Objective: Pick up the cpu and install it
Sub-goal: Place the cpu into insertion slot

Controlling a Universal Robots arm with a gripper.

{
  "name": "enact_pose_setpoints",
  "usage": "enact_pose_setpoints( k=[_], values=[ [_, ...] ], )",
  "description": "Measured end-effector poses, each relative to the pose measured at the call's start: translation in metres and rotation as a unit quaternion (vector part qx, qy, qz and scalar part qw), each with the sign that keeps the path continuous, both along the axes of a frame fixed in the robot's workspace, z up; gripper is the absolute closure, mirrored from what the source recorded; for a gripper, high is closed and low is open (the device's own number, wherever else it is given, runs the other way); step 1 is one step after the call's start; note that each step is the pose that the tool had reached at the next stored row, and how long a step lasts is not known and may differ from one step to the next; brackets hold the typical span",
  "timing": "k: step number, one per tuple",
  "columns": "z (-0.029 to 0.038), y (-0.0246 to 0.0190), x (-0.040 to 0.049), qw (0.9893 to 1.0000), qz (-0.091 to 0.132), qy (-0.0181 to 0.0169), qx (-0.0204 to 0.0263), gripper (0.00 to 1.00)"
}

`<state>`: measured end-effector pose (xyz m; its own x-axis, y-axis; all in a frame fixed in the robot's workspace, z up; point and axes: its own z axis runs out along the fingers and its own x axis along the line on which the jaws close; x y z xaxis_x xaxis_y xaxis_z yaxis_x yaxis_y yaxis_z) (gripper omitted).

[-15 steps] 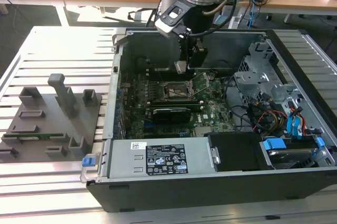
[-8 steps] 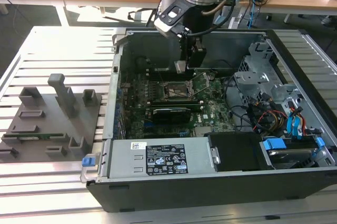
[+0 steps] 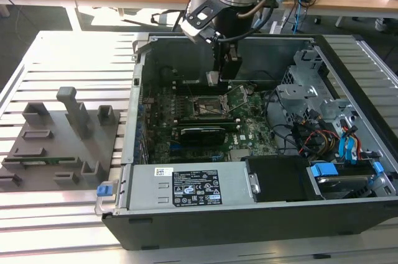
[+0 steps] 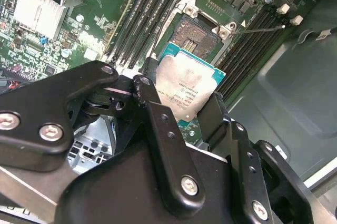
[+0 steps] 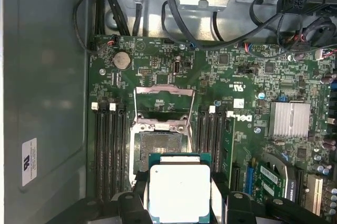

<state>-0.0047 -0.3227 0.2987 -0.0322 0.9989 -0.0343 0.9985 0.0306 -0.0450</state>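
My gripper is shut on the cpu, a flat square chip with a pale silvery top and a thin green rim. It hangs inside the open computer case, a little above the motherboard. In both wrist views the black fingers clamp the chip on two opposite edges. The cpu sits just short of the open socket, whose metal latch frame is flipped up. The socket shows its bare contact field. In the exterior view the socket lies just below the gripper.
The case lies open on a slatted white table. Memory slots flank the socket. A long black card and a heatsink sit nearby. Drive cages and cables fill the exterior view's right. A grey fixture stands outside.
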Motion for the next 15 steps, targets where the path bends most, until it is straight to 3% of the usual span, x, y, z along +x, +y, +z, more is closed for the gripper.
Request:
enact_pose_setpoints(
  k=[15],
  values=[
    [-0.0001, 0.0, 0.0, 0.9991, -0.042, 0.0, 0.0, 0.45]
  ],
)
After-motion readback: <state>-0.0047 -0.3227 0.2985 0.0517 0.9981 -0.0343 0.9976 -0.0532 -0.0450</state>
